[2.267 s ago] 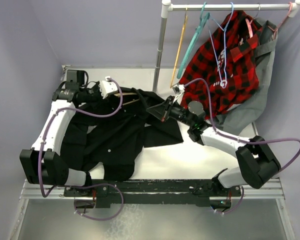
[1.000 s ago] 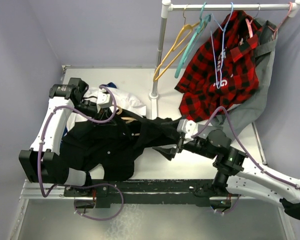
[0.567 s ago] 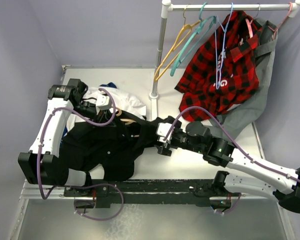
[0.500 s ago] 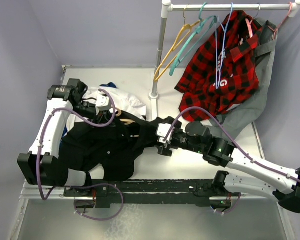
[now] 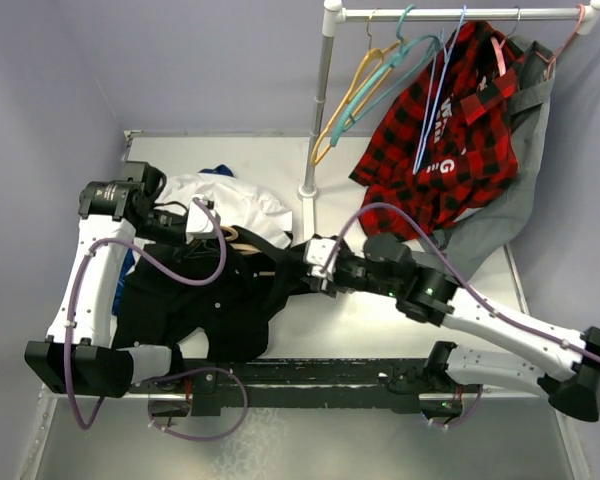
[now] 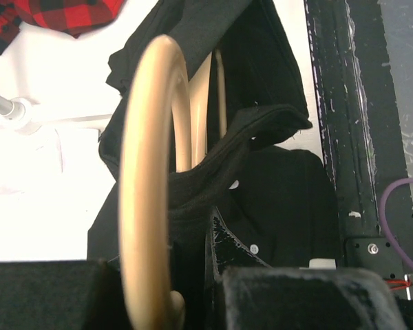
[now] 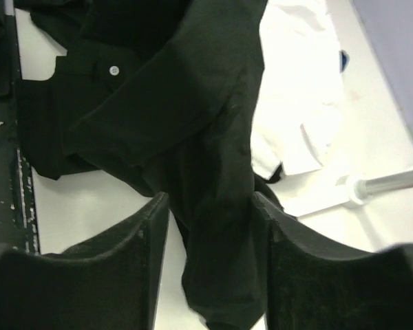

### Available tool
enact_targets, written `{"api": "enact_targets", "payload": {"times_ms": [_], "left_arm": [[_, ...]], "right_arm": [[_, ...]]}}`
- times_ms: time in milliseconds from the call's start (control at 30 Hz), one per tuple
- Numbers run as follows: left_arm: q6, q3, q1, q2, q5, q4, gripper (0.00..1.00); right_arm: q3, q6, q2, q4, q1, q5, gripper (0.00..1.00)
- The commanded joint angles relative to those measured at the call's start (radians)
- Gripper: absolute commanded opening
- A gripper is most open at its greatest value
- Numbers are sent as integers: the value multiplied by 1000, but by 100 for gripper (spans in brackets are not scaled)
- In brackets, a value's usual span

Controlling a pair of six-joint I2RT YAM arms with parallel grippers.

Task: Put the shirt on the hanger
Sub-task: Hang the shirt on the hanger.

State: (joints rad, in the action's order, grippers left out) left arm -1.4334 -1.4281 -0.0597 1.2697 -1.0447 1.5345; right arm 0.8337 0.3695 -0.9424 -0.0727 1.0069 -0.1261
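The left gripper [image 5: 202, 224] is clenched on the smooth curved hook of the tan wooden hanger [image 6: 148, 172], whose flat arms sit partly under the black shirt [image 5: 210, 300] heaped on the worktop's [image 5: 380, 322] left. The right gripper [image 7: 210, 206] straddles a thick fold of the shirt's soft matte cloth. It does not pinch yet. It should bite deep, then draw the shoulder over 1 arm.

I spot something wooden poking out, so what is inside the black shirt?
A tan wooden hanger: its hook and the start of its arms show; the arm ends are covered by the black shirt.
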Motion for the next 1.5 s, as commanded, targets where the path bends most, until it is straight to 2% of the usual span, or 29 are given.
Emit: {"api": "enact_targets", "payload": {"times_ms": [0,133,200,333,433,567,633,733,867,1067,1167,1300,1333,1400,1467], "left_arm": [[-36,-23,-7,-35,-37,15,0],[-43,-17,-15,-42,-38,14,0],[-50,-13,-18,-42,-39,14,0],[-59,-10,-25,-34,-51,13,0],[-59,-16,-32,-25,-60,13,0],[-58,-30,-34,-11,-60,13,0],[-58,-32,-34,-5,-64,13,0],[-52,-39,-34,6,-74,13,0],[-53,-39,-34,12,-96,13,0],[-47,-47,-34,14,-116,13,0],[-47,-46,-35,12,-120,13,0],[-48,-43,-35,8,-120,13,0],[-48,-44,-35,7,-121,13,0],[-48,-44,-35,5,-121,13,0],[-41,-51,-35,6,-117,13,0]], "right_arm": [[89,-41,-111,47,-46,-151,46],[131,-47,-174,60,-91,-226,49],[146,-41,-192,72,-98,-254,45],[203,-33,-245,73,-102,-326,22],[249,-26,-299,53,-102,-360,0],[304,-38,-340,28,-102,-411,0],[318,-50,-348,42,-101,-437,7],[336,-52,-362,56,-100,-452,10],[369,-57,-394,70,-100,-492,9],[456,-72,-489,54,-99,-562,2],[486,-79,-534,46,-96,-588,1],[481,-80,-556,38,-96,-591,13],[474,-78,-559,33,-96,-584,13],[463,-59,-558,6,-96,-564,0],[432,-45,-536,9,-96,-536,0]]}}
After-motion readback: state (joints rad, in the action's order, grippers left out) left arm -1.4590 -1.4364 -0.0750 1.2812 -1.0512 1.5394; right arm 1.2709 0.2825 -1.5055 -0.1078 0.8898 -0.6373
